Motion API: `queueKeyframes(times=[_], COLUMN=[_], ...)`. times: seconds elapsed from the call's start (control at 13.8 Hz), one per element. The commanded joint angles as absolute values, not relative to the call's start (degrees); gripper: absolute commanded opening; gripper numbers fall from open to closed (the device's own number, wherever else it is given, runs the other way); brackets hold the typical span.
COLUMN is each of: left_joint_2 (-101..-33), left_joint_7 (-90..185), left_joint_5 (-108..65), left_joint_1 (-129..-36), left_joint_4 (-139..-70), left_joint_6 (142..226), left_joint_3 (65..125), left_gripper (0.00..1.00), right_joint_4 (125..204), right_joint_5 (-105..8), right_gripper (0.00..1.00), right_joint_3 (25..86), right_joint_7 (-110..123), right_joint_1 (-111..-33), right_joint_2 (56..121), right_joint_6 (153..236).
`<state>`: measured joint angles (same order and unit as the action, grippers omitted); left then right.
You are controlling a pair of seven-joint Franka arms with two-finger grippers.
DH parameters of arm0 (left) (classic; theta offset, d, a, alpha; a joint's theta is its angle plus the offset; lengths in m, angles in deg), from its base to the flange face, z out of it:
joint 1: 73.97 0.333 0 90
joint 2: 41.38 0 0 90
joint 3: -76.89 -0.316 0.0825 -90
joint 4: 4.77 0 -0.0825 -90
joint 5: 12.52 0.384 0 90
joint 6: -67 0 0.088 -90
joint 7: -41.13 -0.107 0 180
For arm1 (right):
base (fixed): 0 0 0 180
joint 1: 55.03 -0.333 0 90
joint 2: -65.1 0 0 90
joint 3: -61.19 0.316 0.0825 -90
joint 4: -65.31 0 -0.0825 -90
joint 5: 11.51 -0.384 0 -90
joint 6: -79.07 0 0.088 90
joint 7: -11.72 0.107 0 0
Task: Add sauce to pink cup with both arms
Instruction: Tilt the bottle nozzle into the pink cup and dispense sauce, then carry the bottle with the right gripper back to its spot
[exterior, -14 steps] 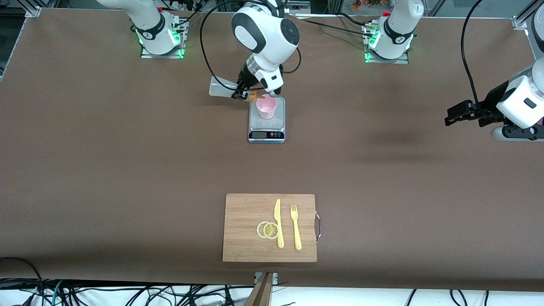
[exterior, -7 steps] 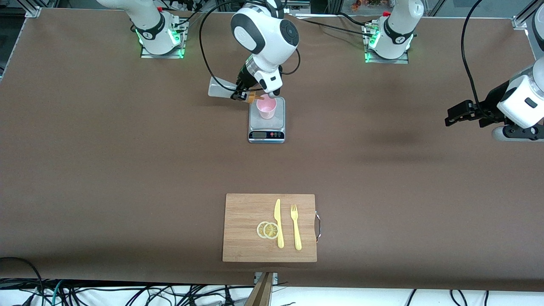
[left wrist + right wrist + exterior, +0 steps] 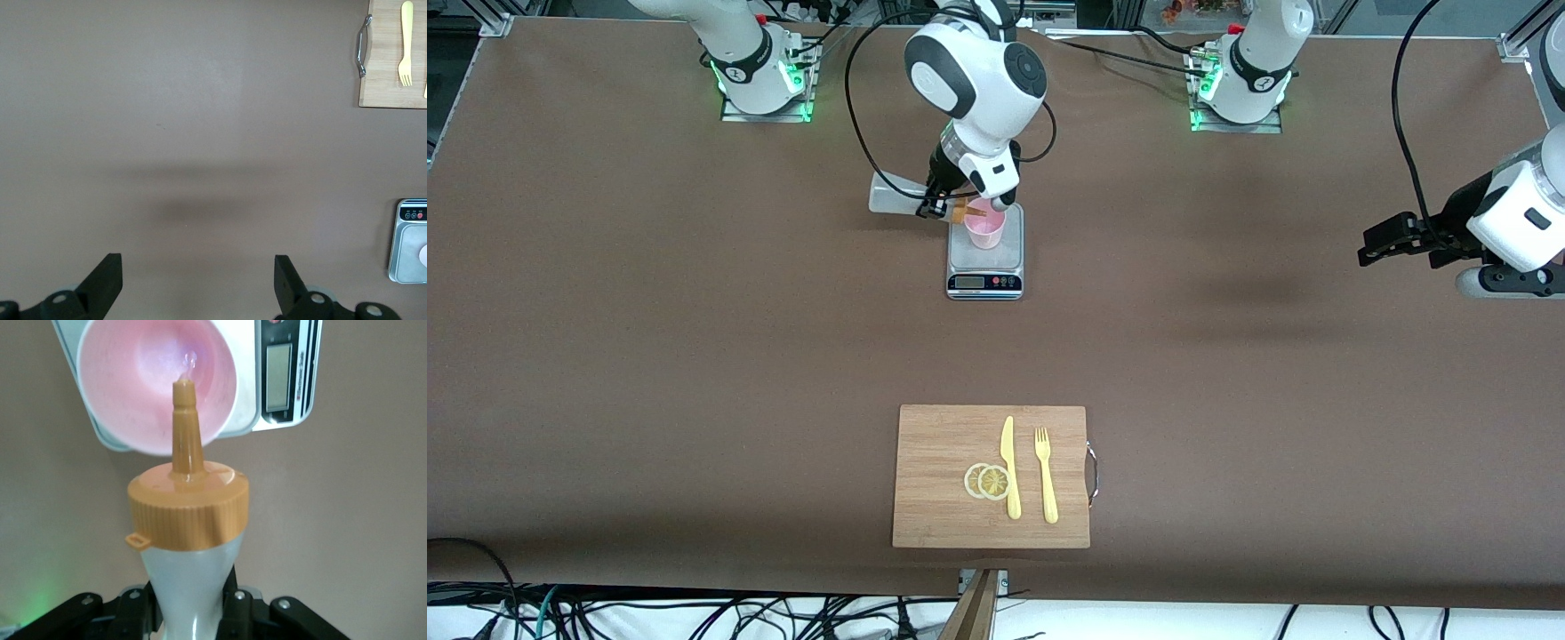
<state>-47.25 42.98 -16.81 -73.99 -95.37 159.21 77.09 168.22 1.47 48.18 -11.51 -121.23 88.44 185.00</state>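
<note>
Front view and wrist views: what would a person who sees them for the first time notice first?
Most striking is the right gripper shut on the tilted sauce bottle, whose orange nozzle points into the pink cup on the scale. Nearer the front camera lies a wooden cutting board with a yellow knife, fork and lemon slices. The left gripper waits open over bare table at its own end.

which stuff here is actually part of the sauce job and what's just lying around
In use:
translucent squeeze bottle with orange nozzle, clamped in right gripper
pale-pink cup
silver kitchen scale under it

Lying about:
wooden cutting board
yellow plastic knife
yellow plastic fork
lemon slices
</note>
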Motion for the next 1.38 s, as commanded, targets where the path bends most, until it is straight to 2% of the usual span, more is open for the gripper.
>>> queueKeyframes(times=[0.0, 0.22, 0.58, 0.94, 1.3], left_joint_2=[-48.2, -48.2, -48.2, -48.2, -48.2], left_joint_7=[41.8, 41.8, 41.8, 41.8, 41.8], left_joint_5=[-15.9, -15.8, -15.8, -15.8, -15.8], left_joint_1=[-73.6, -73.7, -73.7, -73.8, -73.9], left_joint_4=[-93.3, -93.3, -93.2, -93.2, -93.2], left_joint_6=[158.0, 158.0, 158.0, 158.0, 158.0], left_joint_3=[77.4, 77.3, 77.3, 77.4, 77.4], left_gripper=[1.0, 1.0, 1.0, 1.0, 1.0], right_joint_4=[177.2, 185.7, 186.0, 185.9, 185.5], right_joint_5=[-0.1, -1.9, -5.3, -16.5, -31.8], right_gripper=[0.26, 0.28, 0.29, 0.29, 0.29], right_joint_3=[46.7, 46.0, 43.7, 34.7, 21.4], right_joint_7=[-11.7, -11.8, -15.9, -32.4, -54.2], right_joint_1=[-120.8, -120.8, -120.8, -120.8, -120.8], right_joint_2=[82.3, 76.5, 72.8, 68.8, 68.3], right_joint_6=[192.6, 200.7, 200.4, 200.1, 195.4])
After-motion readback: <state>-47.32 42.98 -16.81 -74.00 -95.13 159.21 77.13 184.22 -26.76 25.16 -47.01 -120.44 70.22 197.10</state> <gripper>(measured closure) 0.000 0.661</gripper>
